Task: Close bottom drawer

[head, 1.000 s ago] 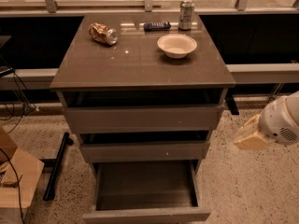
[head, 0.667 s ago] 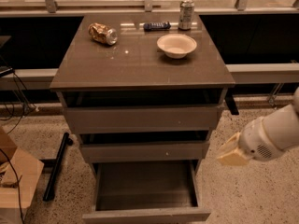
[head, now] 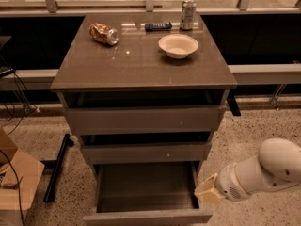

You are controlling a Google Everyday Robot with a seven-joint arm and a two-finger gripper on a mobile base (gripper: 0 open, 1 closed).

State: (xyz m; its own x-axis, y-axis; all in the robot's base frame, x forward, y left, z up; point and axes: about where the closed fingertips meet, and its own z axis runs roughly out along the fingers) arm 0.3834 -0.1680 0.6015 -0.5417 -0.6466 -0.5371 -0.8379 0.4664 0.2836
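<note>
Hovering just beside right front corner of bottom drawer (head: 146, 188), hand (head: 207, 192) low near floor (head: 256, 135); fingers pressed together. Drawer lowest in cabinet (head: 141, 72), pulled well out. Risk: push landing off-centre at corner skews drawer, jams it; hand could slip past front.

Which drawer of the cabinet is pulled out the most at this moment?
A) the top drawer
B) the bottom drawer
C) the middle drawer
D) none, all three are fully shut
B: the bottom drawer reaches far past the middle drawer and the top drawer, so its bare floor shows. The pincer is beside its right side, near the front corner.
</note>
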